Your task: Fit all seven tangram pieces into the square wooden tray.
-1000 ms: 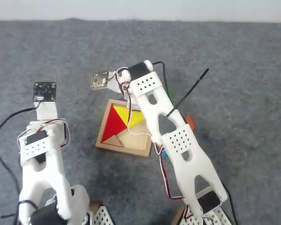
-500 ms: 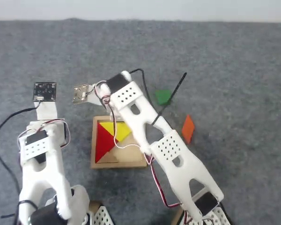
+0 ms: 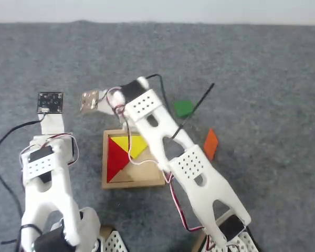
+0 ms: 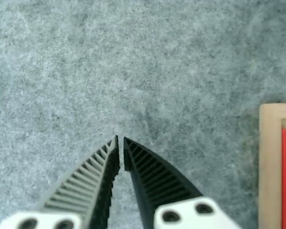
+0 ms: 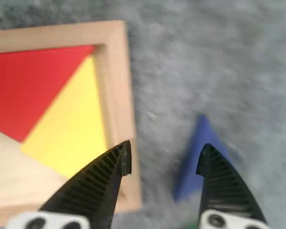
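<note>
The square wooden tray (image 3: 109,182) lies in the middle of the grey mat, holding a red triangle (image 3: 114,157) and a yellow triangle (image 3: 134,144). In the right wrist view my right gripper (image 5: 165,155) is open, low over the tray's rim (image 5: 115,71), with a blue triangle (image 5: 199,143) on the mat just outside the rim, by one fingertip. A green piece (image 3: 183,108) and an orange piece (image 3: 211,143) lie on the mat right of the tray. My left gripper (image 4: 120,141) is shut and empty over bare mat, left of the tray's edge (image 4: 269,157).
The right arm (image 3: 168,142) stretches across the tray's right part and hides it. The left arm (image 3: 44,168) stands at the left, apart from the tray. Grey mat (image 3: 262,68) spreads open behind and to the right.
The right arm swung left, and the tray slid left and turned square to the view. The green and orange pieces came out from under the arm. The left arm kept still.
</note>
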Controlling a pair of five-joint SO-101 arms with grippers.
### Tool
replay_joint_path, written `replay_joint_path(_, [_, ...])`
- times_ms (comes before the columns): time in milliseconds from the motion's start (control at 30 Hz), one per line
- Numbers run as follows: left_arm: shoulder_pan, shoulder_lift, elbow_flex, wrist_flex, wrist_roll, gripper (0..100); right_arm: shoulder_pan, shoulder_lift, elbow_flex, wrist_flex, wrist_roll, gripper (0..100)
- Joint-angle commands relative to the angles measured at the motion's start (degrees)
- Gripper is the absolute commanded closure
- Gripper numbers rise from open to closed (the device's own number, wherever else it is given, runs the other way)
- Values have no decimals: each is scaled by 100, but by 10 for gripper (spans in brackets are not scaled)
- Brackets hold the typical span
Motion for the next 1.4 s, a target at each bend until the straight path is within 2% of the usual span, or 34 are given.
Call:
replay_joint_path(0, [-9, 0, -22, -105, 62, 985, 277, -901, -360, 224, -62, 790])
replay_joint_path(133, [0, 0, -22, -97, 62, 985, 637, -1015, -387, 127, -53, 801])
replay_joint_path(300, [0, 0, -22, -97, 62, 985, 866, -409, -299, -778, -88, 795])
replay_joint_path(467, [0, 0, -22, -97, 53, 985, 840, 268, -290, -1244, -193, 679])
replay_joint_path(667, [0, 0, -22, -97, 53, 985, 831, 497, -246, -1332, -141, 680])
replay_joint_path(833, [0, 0, -22, -97, 53, 985, 725, 796, -246, -1130, 246, 681])
replay_joint_path(967, [0, 0, -22, -97, 53, 985, 637, 831, -299, -505, 949, 701])
replay_joint_path(1067, [9, 0, -22, -97, 53, 985, 611, 708, -290, 127, 1776, 738])
replay_joint_path(1133, [9, 0, -22, -97, 53, 985, 637, 620, -264, 215, 2101, 742])
replay_joint_path(1367, [9, 9, -22, -97, 53, 985, 664, 347, -237, 242, 2418, 742])
